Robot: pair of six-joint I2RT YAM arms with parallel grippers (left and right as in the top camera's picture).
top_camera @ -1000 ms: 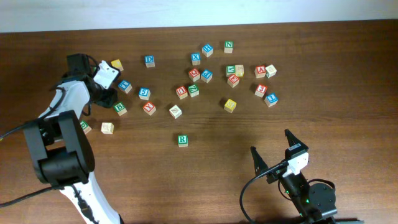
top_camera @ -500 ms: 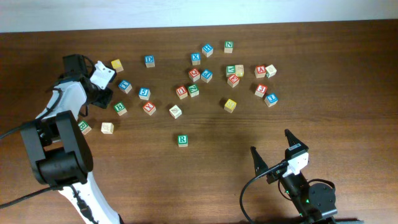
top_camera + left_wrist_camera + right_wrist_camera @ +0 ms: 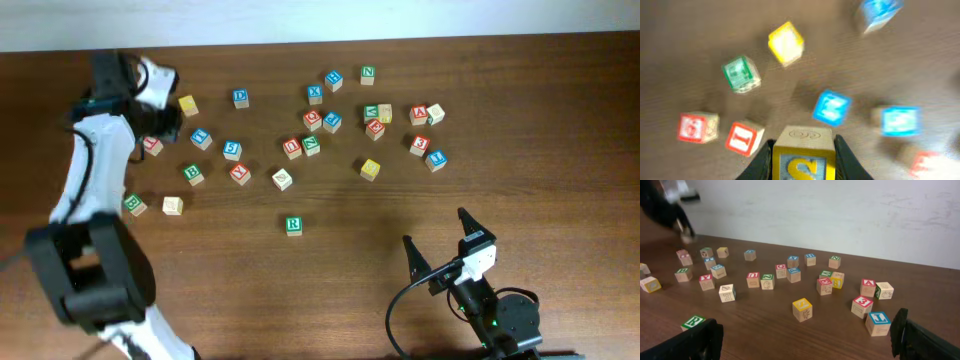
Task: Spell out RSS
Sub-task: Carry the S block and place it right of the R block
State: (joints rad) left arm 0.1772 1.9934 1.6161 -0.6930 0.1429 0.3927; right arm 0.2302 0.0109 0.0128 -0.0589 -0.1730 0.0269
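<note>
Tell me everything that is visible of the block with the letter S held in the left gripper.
The S block is a cube of pale wood. The face toward the left wrist camera has a yellow border and a yellow S on a blue field; its lower part is cut off by the picture edge. The top face is bare wood with a faint stamped mark. The block sits upright between the dark fingers of the left gripper, one pressing each side, and appears lifted above the table.

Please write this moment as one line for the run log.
left gripper: shut on yellow S block, held above table | right gripper: open, holding nothing | green R block: on table
</note>
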